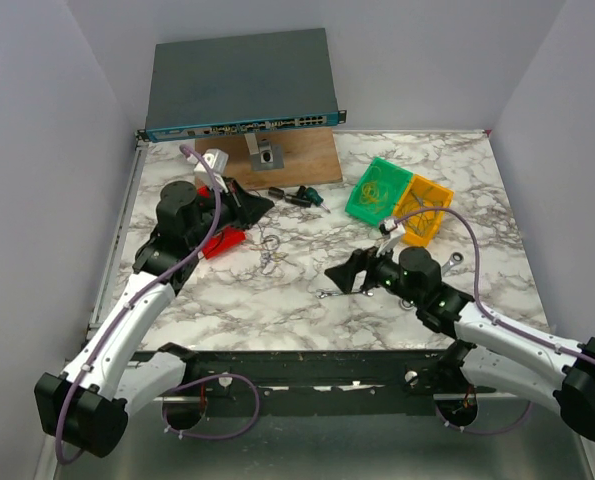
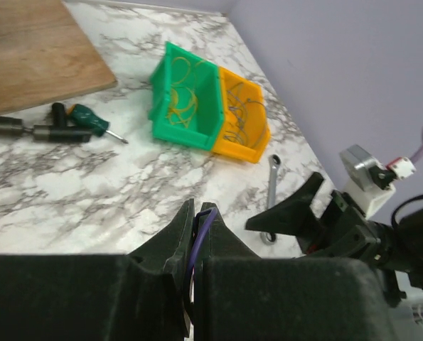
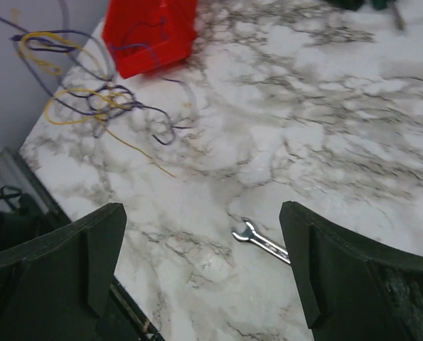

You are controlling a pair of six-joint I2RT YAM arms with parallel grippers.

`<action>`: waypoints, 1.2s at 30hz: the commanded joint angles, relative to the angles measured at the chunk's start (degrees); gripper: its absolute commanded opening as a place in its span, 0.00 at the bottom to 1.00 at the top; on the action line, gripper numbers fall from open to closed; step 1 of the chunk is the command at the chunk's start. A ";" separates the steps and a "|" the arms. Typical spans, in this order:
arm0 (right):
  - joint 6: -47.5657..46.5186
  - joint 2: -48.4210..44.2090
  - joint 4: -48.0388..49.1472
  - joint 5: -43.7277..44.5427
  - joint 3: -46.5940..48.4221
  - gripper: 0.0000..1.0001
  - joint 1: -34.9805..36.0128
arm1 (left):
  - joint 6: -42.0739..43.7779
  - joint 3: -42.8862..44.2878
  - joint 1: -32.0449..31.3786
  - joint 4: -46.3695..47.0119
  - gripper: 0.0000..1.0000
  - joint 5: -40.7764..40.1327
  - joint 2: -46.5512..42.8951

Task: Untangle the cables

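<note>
— Black left gripper [image 2: 200,217]: condition?
— Fingers pressed together, pinching one blue-violet strand of the cables [image 3: 97,96]. The rest of the bundle, blue and yellow, hangs loose above the marble table [image 1: 307,320], just right of the red bin [image 1: 224,242].
— Right gripper [image 3: 202,234]?
— Jaws spread wide, nothing held, just above a silver wrench [image 3: 264,243]. Green bin [image 1: 377,190] and yellow bin [image 1: 424,212] stand touching at the table's far right.
</note>
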 commanded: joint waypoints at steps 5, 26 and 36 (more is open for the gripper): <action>-3.94 6.32 22.36 -22.79 1.00 1.00 0.40 | -2.60 3.77 -9.98 7.74 0.00 7.23 4.10; -1.15 6.80 21.88 -9.51 -0.62 0.01 1.50 | -7.00 9.88 -14.25 9.68 0.00 6.60 5.73; 21.50 -10.07 -23.50 42.62 -0.19 0.01 0.95 | -7.36 5.24 5.27 -5.90 0.00 -3.82 -3.62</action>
